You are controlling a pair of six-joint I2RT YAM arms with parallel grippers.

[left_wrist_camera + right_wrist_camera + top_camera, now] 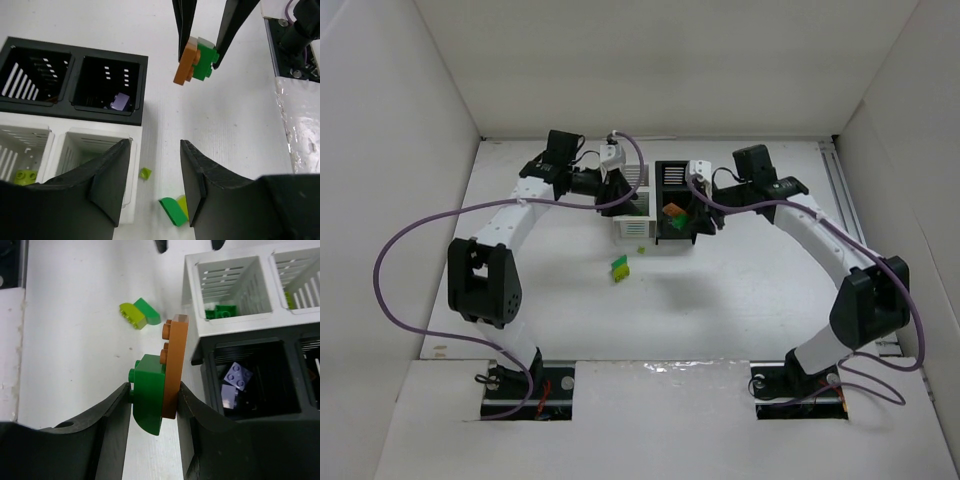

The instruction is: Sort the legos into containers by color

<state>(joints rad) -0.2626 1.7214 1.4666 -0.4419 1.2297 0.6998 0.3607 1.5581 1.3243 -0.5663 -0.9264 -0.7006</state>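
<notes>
Right wrist: studded orange plate (175,365), rounded green brick (147,400), tight in right gripper (154,392).

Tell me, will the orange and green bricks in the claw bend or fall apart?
Probably not bend: the orange brick and green brick look like hard plastic. The right gripper squeezes them together, so they likely stay joined, though smooth sides could slip.
</notes>
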